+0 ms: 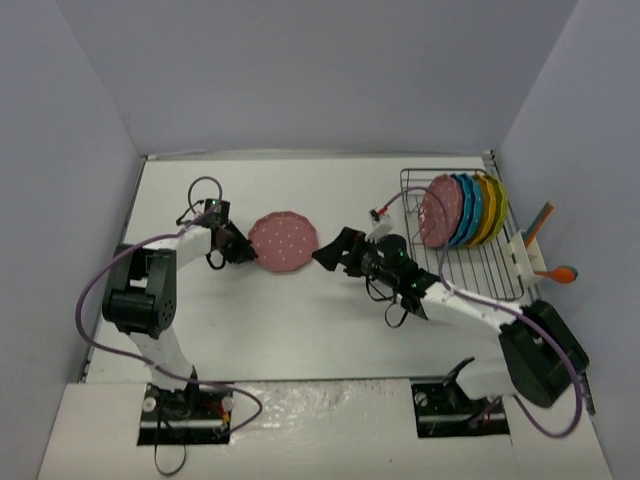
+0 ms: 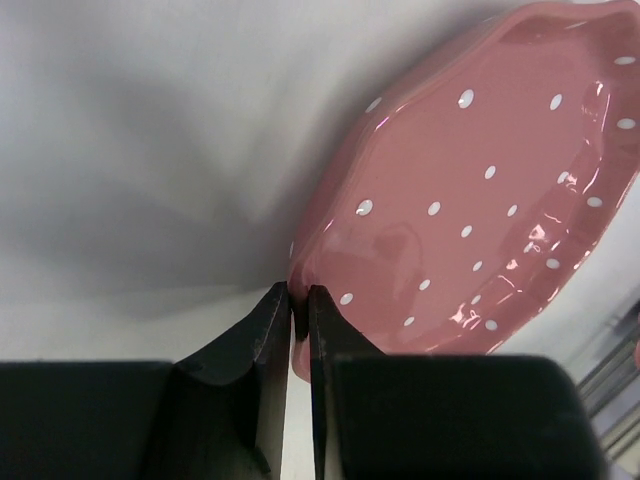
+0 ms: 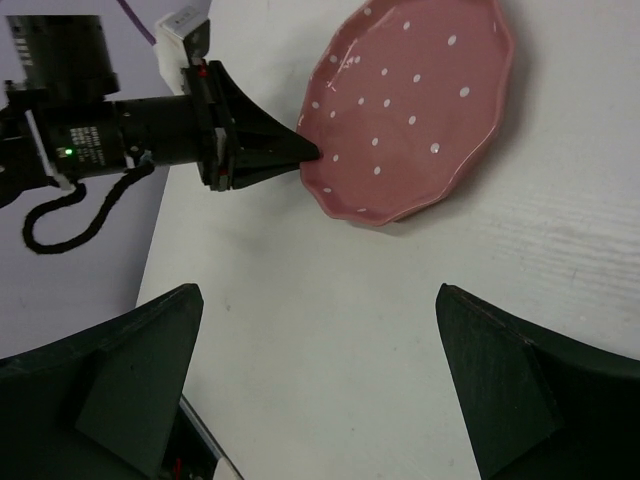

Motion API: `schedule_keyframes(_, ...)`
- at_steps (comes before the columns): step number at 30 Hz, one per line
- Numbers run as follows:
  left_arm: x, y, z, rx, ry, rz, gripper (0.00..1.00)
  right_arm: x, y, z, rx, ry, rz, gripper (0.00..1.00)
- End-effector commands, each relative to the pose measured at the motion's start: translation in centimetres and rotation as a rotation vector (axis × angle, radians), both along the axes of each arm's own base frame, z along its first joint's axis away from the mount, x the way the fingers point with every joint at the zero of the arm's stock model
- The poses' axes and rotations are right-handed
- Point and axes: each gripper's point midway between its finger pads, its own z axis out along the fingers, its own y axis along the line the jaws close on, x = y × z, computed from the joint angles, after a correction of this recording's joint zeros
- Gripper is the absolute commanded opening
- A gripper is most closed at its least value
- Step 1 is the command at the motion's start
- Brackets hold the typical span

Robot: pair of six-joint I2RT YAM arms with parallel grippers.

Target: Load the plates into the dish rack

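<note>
Left gripper [image 2: 300,300]: my fingers clamped on rim of pink plate [image 1: 284,241], which sits mid-worktop, slightly left of centre. Right gripper [image 3: 318,300]: my fingers wide apart, nothing between them, facing plate's opposite side, near it but not touching. Dish rack [image 1: 470,270] against right edge, toward far right corner. Other plates [image 1: 465,210] stand on edge at its far end: pink, blue, orange-yellow, yellow-green.

The flat white counter [image 1: 300,330] carries a rectangular black wire dish rack [image 1: 485,265] in its far right corner. A round pink scallop-edged plate with white polka dots [image 1: 283,241] is mid-counter, tilted; whether it touches the surface is unclear.
</note>
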Motion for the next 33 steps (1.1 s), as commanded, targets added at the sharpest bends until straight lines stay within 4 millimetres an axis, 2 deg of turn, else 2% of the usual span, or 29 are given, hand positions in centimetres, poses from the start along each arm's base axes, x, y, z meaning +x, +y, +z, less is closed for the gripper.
schedule_keyframes(1,1.5,-3.2,8.5,-0.218,-0.225,0.003,0.00,1.2,2.6,1.2,0.158,0.005,-0.046,1.00)
schedule_keyframes(4,0.5,-3.3,8.8,-0.240,-0.224,0.010,0.00,1.2,3.6,-0.6,0.167,0.049,-0.044,1.00)
schedule_keyframes(9,-0.7,-3.3,10.3,-0.269,-0.256,0.023,0.00,1.5,4.4,-3.4,0.178,0.112,-0.049,1.00)
schedule_keyframes(18,-1.6,-3.6,11.2,-0.312,-0.274,0.029,0.00,2.2,5.5,-6.3,0.208,0.183,-0.062,1.00)
schedule_keyframes(27,-2.3,-3.8,11.1,-0.336,-0.262,0.025,0.00,3.1,6.7,-7.4,0.300,0.235,-0.072,0.99)
schedule_keyframes(29,-2.2,-4.0,11.8,-0.350,-0.297,0.018,0.00,3.3,6.8,-8.0,0.305,0.247,-0.080,0.99)
schedule_keyframes(33,-2.8,-4.0,11.7,-0.356,-0.296,0.012,0.00,3.9,7.0,-8.4,0.323,0.253,-0.093,0.97)
